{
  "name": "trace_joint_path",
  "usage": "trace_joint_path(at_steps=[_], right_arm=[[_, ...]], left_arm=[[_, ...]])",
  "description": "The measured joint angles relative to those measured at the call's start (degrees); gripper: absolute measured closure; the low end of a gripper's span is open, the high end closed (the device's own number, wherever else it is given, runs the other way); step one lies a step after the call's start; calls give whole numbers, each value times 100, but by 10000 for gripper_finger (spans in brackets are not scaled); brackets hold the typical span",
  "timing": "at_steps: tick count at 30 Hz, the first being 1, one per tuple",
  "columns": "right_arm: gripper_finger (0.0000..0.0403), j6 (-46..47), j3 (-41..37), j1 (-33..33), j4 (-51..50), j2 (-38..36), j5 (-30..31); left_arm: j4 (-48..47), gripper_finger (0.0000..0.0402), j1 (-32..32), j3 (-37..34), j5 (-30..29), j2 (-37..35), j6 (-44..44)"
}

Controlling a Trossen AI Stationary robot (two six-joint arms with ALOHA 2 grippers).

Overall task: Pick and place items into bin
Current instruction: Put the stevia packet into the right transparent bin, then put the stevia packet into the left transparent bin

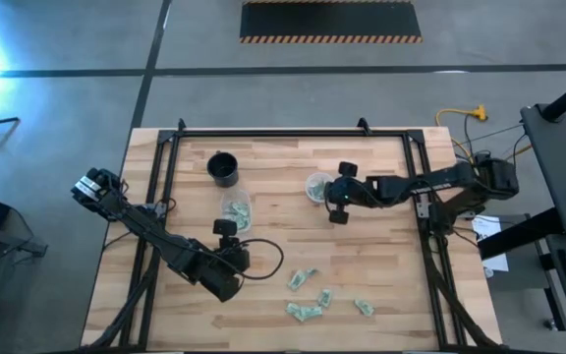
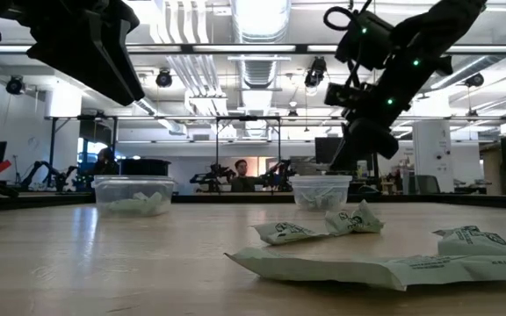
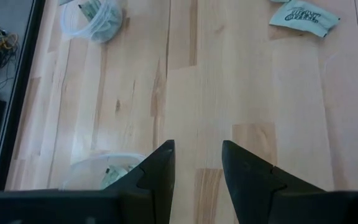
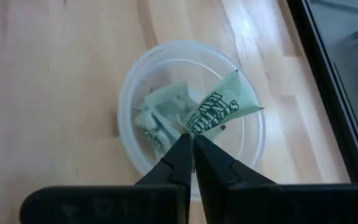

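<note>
Small pale green-and-white packets lie loose on the wooden table near its front edge (image 1: 304,280) (image 1: 304,313) (image 1: 364,307) (image 2: 314,230). My right gripper (image 4: 193,138) is shut on one packet (image 4: 222,107) over a clear cup (image 1: 316,185) (image 4: 129,93) that holds more packets. My left gripper (image 1: 226,228) (image 3: 197,152) is open and empty beside a second clear cup (image 1: 236,208) (image 3: 98,171), which also holds packets. A black cup (image 1: 224,169) stands at the far left. My right gripper pinches one end of the packet (image 4: 199,126) between its two fingertips. The fingers come from above, pointing down into the cup's mouth. The packet slants away from the fingertips inside the cup's rim; whether it rests on the pieces below, I cannot tell.
A black frame rail (image 1: 165,177) runs along the table's left, far and right sides. A black cable (image 1: 268,258) loops above the wood by my left arm. Bare wood lies between the two clear cups and the loose packets.
</note>
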Motion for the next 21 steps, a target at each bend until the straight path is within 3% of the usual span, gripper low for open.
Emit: trace_joint_path(at_steps=[6,16,21], right_arm=[[382,20,4,-20,206,50,-12],[264,22,4,-23,168,-61,1],[233,-33,4,213,-37,-501,5]], left_arm=[[4,285,-1,-2,0,0,0],[6,285,1,-9,0,0,-2],[130,285,1,-18,0,0,11]])
